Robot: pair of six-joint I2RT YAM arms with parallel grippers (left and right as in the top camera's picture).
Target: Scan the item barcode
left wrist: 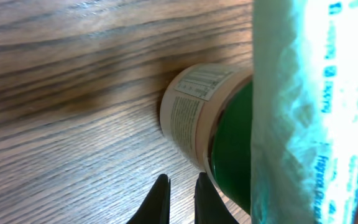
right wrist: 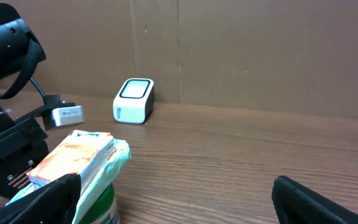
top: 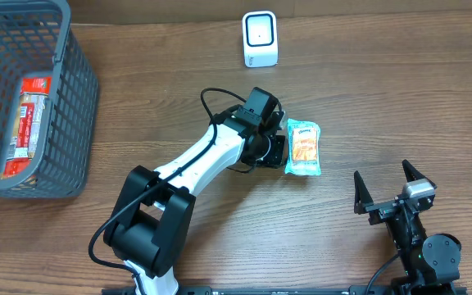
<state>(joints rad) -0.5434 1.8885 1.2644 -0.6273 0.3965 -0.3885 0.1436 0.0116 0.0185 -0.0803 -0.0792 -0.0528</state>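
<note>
Print on packet (top: 303, 148), tub label (left wrist: 194, 99): unreadable.

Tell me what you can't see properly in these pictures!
Barcode on the packet: no view shows it. Overhead gives only the face turned up, and the left wrist view is a blurred close-up.
Round tub: its print is too small to read in the left wrist view; overhead, the packet hides it.
Red packets in the basket: overhead, too small to read and partly behind the mesh.

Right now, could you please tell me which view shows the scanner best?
The overhead view: the scanner stands whole and unobstructed, its window in plain sight. The right wrist view shows it from the side. The left wrist view misses it.
</note>
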